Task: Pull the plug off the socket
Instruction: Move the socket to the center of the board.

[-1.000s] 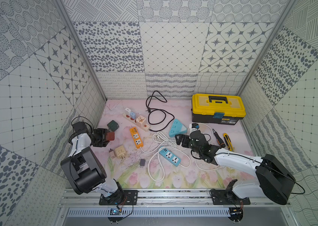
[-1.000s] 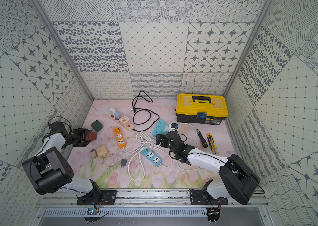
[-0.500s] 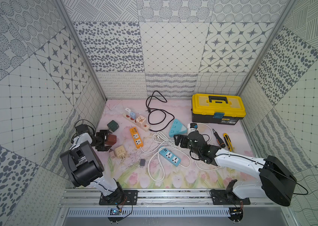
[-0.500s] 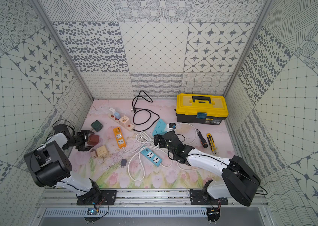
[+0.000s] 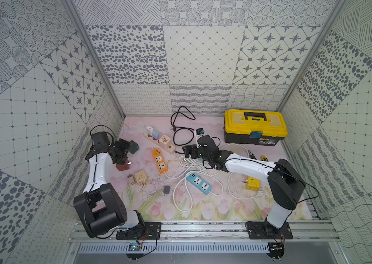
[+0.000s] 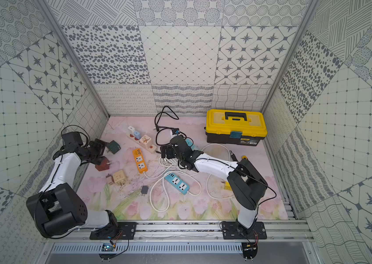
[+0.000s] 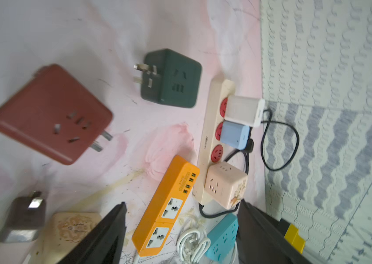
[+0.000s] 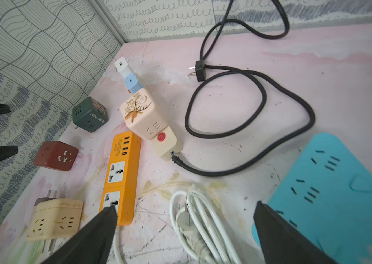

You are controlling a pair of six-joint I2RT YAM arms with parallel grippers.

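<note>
The cream power strip [image 5: 170,148] lies loose at the far centre-left of the surface, with a white plug [image 5: 149,129], a blue plug [image 5: 155,134] and a cube adapter [image 5: 164,140] seated in a row. Pulling any one would likely drag or lift the whole strip unless the other claw pins it, and the white and blue plugs touch, so wide jaws could catch both. The right claw [image 8: 185,205] hovers just right of the strip's cable end above the white cable [image 5: 187,164], fingers apart and empty. The left claw [image 7: 182,203], also apart and empty, hangs at the far left over a red cube [image 5: 122,165], facing the strip.
</note>
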